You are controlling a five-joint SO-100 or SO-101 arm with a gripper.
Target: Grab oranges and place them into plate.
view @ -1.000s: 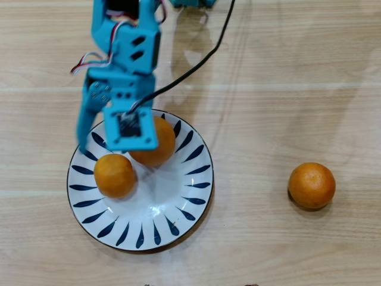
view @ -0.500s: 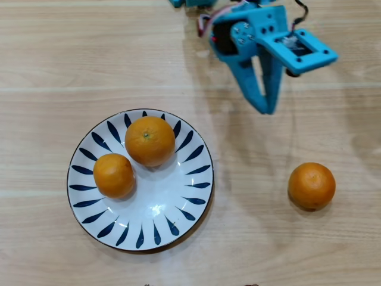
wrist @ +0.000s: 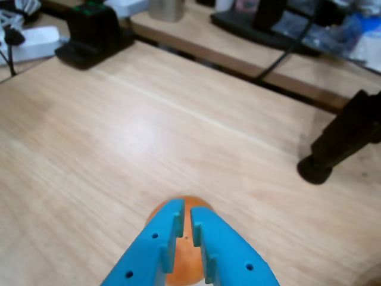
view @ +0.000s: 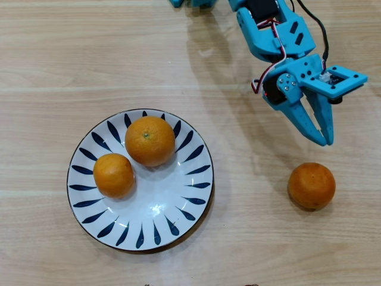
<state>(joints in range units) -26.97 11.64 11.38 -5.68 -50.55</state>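
I'm seeing the gripper [view: 324, 142] hanging nearly closed, empty, just above the loose orange [view: 312, 185] on the table [view: 250, 238]; round, no long axis; two oranges [view: 150, 140] sitting on the plate [view: 178, 208].

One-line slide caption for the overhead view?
Two oranges sit on the plate; the blue gripper, jaws nearly closed, hovers above the third orange on the table.
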